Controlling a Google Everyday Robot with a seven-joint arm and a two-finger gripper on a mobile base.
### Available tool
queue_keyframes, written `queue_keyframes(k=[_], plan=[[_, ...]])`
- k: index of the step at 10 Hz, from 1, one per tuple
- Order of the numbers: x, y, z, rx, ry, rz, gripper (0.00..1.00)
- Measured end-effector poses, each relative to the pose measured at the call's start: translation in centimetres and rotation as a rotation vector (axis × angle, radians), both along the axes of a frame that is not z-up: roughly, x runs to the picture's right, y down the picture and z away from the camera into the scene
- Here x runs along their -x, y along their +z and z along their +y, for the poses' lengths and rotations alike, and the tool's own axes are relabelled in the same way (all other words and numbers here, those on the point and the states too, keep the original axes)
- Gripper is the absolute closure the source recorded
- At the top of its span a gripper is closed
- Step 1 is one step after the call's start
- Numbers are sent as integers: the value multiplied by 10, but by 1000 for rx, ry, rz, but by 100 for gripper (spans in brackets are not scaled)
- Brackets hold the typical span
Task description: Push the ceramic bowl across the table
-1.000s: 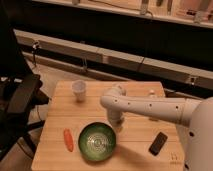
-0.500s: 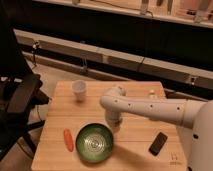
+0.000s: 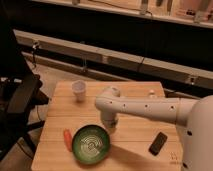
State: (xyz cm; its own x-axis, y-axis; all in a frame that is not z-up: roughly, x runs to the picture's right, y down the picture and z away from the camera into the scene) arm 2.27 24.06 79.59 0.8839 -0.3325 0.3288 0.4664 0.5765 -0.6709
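Where the white arm bends down to the wooden table [image 3: 135, 90], the gripper [image 3: 109, 128] stands at the far-right rim of the green ceramic bowl [image 3: 91, 145], touching or just beside it; its state cannot be told. The bowl lies near the front edge (left of centre). Counts — one bowl, one white cup [image 3: 78, 90], one orange carrot [image 3: 67, 140], one black slab [image 3: 159, 143].

Arm [image 3: 150, 107] extends from right, elbow bent; pincer [image 3: 109, 126] hangs low, pointing down.
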Motion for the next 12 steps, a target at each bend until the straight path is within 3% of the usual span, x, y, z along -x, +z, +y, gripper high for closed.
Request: queue_keyframes(k=[3, 7, 10, 12], plan=[[10, -1, 3, 7, -16, -9, 100], [38, -11, 7, 5, -47, -60, 100], [49, -21, 10, 31, -60, -166, 100], [52, -25, 11, 43, -59, -211, 92]])
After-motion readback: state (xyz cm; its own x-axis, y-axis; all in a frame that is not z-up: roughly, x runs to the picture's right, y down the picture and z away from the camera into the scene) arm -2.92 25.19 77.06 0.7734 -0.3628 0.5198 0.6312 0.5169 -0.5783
